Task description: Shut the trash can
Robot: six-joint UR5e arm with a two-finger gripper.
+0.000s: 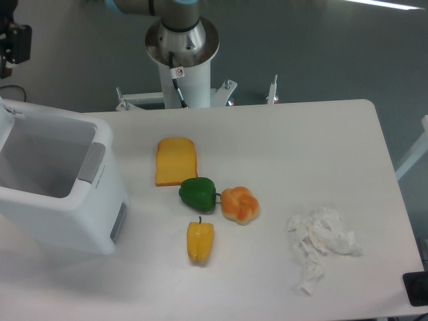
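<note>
At far left, the gripper point(13, 43), its jaws' state unclear, should drop behind the open trash can point(60, 184) and push its lid forward

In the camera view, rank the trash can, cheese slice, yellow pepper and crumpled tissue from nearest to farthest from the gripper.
The gripper sits at the top left edge.
1. Trash can, left side, just below it.
2. Cheese slice, centre.
3. Yellow pepper, front centre.
4. Crumpled tissue, front right.
</note>
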